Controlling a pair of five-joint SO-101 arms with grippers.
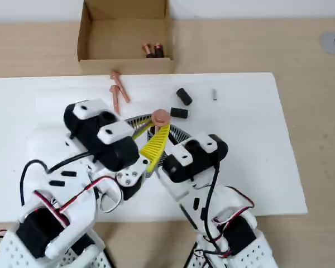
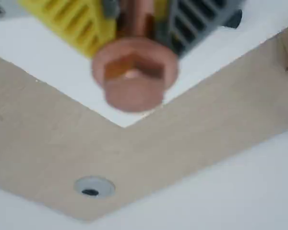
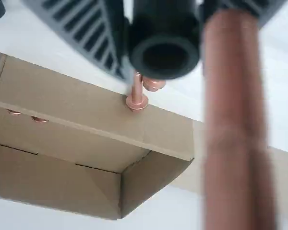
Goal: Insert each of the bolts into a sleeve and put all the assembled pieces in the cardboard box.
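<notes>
Left gripper (image 2: 132, 17) clamps a bolt (image 2: 134, 72), right gripper (image 3: 165, 19) a sleeve (image 3: 164, 50); assembled pieces (image 1: 152, 51) occupy the cardboard box (image 1: 123, 66); loose bolts (image 1: 118, 92) and loose sleeves (image 1: 183, 96) await assembly.

I've got the cardboard box (image 1: 125, 66) behind the mat (image 1: 245, 156), assembled pieces (image 1: 153, 51) in it; loose bolts (image 1: 118, 94) before it, two sleeves (image 1: 183, 96) right of them.
</notes>
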